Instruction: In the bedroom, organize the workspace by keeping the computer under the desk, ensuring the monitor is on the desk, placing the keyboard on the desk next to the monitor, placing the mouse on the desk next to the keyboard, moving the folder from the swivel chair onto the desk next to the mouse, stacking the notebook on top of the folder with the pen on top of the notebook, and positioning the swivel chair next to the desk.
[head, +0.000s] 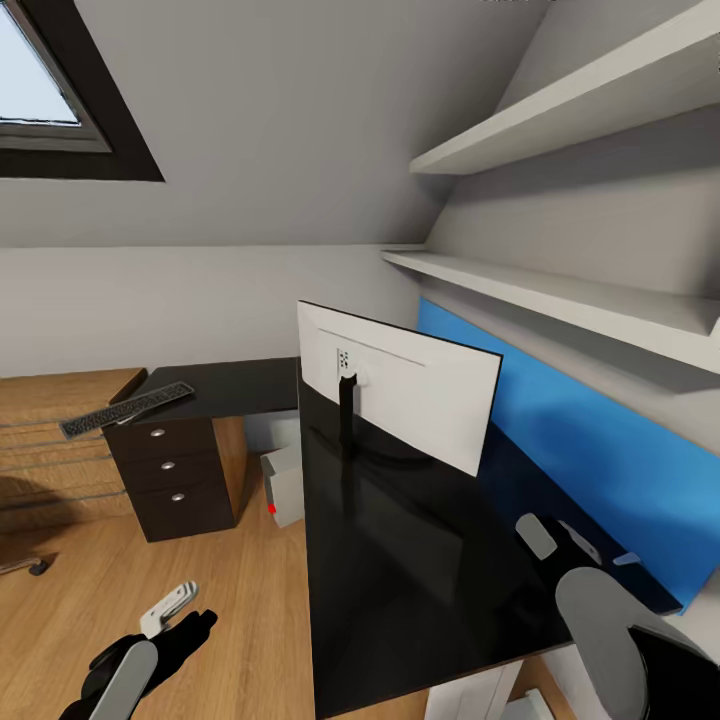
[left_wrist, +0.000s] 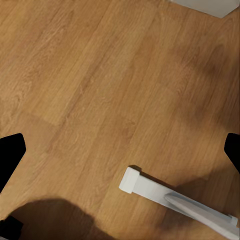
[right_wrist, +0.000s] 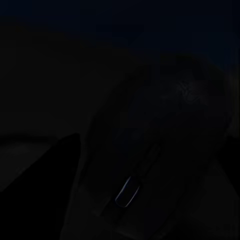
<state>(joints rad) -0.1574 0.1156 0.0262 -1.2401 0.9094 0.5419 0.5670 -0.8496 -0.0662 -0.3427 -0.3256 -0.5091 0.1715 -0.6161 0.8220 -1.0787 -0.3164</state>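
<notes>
Monitor (head: 400, 400) stands on the desk (head: 420, 560) near its wall-side edge, keyboard (head: 125, 409) overhangs the far wing's corner, computer (head: 283, 487) beneath; right gripper (head: 560, 545) grasping the mouse (right_wrist: 155, 150), left gripper (head: 175, 610) jaws released over floor (left_wrist: 100, 75)

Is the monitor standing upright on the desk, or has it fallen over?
Upright. The monitor stands on its thin black stand on the glossy desk, white back facing the camera.

Right wrist view nearly black: mouse (right_wrist: 150, 150) barely readable, tool fingers' spread can't be told. Computer (head: 283, 487) mostly hidden behind counter (head: 420, 560) edge. Monitor (head: 400, 385) shows its back, screen face unseen. Left tool (head: 170, 608) partly cut off.
</notes>
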